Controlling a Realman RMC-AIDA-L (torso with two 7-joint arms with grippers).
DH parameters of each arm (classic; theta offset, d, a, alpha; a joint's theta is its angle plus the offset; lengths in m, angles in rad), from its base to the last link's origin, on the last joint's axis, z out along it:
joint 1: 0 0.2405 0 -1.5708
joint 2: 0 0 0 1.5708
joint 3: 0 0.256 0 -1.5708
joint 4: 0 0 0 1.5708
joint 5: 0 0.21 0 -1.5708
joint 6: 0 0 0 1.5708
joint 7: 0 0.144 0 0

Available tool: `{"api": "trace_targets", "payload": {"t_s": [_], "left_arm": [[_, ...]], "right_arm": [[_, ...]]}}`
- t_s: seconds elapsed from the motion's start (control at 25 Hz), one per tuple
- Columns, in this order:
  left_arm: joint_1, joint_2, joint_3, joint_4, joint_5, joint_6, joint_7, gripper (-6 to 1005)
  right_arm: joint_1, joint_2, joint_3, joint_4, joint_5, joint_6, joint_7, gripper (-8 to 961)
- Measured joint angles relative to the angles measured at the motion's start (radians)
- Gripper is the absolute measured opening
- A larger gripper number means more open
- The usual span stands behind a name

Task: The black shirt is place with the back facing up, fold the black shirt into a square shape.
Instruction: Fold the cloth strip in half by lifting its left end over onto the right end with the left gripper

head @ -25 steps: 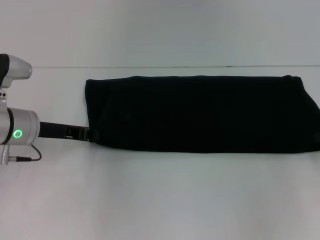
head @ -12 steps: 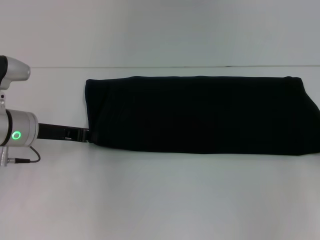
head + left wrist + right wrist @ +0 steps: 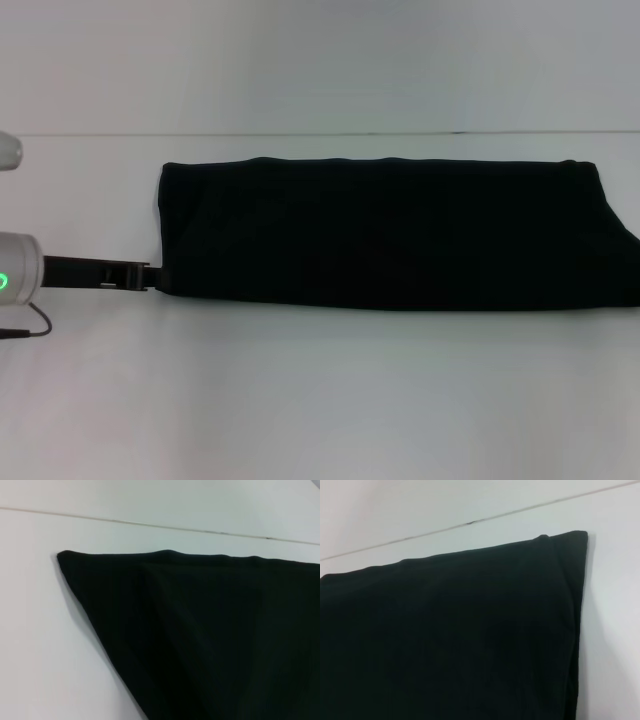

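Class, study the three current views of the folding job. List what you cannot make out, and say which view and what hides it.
- Left tool: head view, its tip meets the black shirt; open or shut unclear.
- Right tool: in no view.
- Shirt's right end: cut by the head view's edge.
- Lettering: none visible; only plain black fabric faces up.
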Motion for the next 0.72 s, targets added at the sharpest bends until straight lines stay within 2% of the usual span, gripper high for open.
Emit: {"api": "trace_targets", "payload": {"t_s": [0.36, 0.56, 0.72], "left_arm": [[0.010, -0.001, -0.022, 0.010, 0.007, 0.013, -0.003, 104], [0.004, 0.007, -0.072, 0.016, 0.009, 0.072, -0.028, 112], [0.023, 0.012, -0.150, 0.051, 0.010, 0.155, -0.038, 118]], "right_arm": [[0.005, 0.005, 0.001, 0.000, 0.000, -0.009, -0.004, 2], [0.008, 0.002, 0.008, -0.010, 0.007, -0.026, 0.001, 12], [-0.004, 0.010, 0.023, -0.095, 0.010, -0.077, 0.003, 120]]}}
